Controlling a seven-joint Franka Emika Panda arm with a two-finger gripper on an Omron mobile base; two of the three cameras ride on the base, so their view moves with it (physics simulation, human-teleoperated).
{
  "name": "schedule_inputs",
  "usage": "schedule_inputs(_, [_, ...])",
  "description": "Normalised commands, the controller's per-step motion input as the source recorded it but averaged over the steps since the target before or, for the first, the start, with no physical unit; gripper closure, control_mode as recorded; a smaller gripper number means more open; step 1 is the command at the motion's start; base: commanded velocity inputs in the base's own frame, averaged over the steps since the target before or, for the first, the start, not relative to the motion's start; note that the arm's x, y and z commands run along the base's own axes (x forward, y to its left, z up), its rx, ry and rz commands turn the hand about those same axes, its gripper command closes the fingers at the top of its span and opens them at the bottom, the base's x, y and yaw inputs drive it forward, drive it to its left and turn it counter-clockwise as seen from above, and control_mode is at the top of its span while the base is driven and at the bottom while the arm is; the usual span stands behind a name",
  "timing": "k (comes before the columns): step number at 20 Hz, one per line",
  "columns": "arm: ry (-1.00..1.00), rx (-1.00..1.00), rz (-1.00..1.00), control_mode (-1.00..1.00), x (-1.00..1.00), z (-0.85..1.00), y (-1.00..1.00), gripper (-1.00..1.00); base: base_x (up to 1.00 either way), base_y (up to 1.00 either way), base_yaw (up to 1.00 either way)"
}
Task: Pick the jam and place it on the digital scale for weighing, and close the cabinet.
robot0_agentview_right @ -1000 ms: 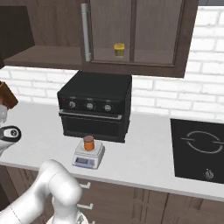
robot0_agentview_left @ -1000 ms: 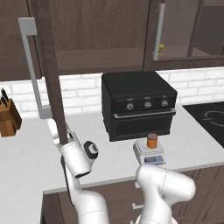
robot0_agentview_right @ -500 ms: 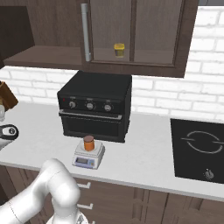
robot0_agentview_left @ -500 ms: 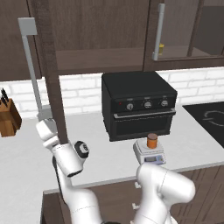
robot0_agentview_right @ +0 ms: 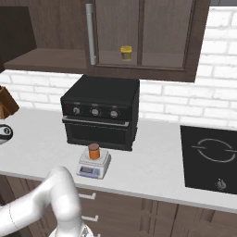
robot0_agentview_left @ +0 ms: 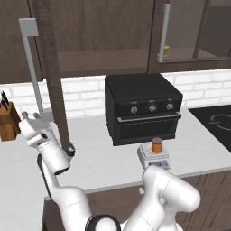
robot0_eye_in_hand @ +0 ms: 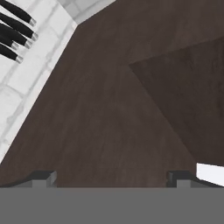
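The jam (robot0_agentview_left: 156,145) (robot0_agentview_right: 94,151), a small orange-brown jar, stands upright on the digital scale (robot0_agentview_left: 154,159) (robot0_agentview_right: 93,167) in front of the oven. The cabinet (robot0_agentview_right: 139,37) has its left door (robot0_agentview_left: 52,76) swung out, edge-on, with a silver handle (robot0_agentview_left: 32,67). My gripper (robot0_agentview_left: 30,116) is open, just left of that door's lower end and far from the jam. In the hand view the gripper (robot0_eye_in_hand: 111,177) holds nothing, its fingertips (robot0_eye_in_hand: 43,177) wide apart, with the door's dark wood (robot0_eye_in_hand: 122,109) close ahead.
A black oven (robot0_agentview_left: 142,108) (robot0_agentview_right: 102,111) sits mid-counter. A knife block (robot0_agentview_left: 9,122) (robot0_agentview_right: 5,104) stands at the far left, close to my hand. A squat yellow object (robot0_agentview_left: 166,48) (robot0_agentview_right: 126,52) is on the cabinet shelf. A cooktop (robot0_agentview_right: 213,157) lies on the right.
My hand has swung left and upward past the open door's lower edge, toward the knife block. The jam and scale have not moved.
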Motion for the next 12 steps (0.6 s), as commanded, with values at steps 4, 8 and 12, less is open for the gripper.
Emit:
schedule_inputs(4, [0.0,0.07,-0.14,-1.0,0.0,0.0,0.7,-1.0,0.0,0.0,0.0])
schedule_inputs(8, [-0.03,0.09,-0.13,-1.0,-0.04,0.0,0.76,-1.0,0.0,0.0,0.0])
schedule_inputs(12, [-0.11,0.16,-0.11,-1.0,-0.28,0.01,0.23,-1.0,0.0,0.0,0.0])
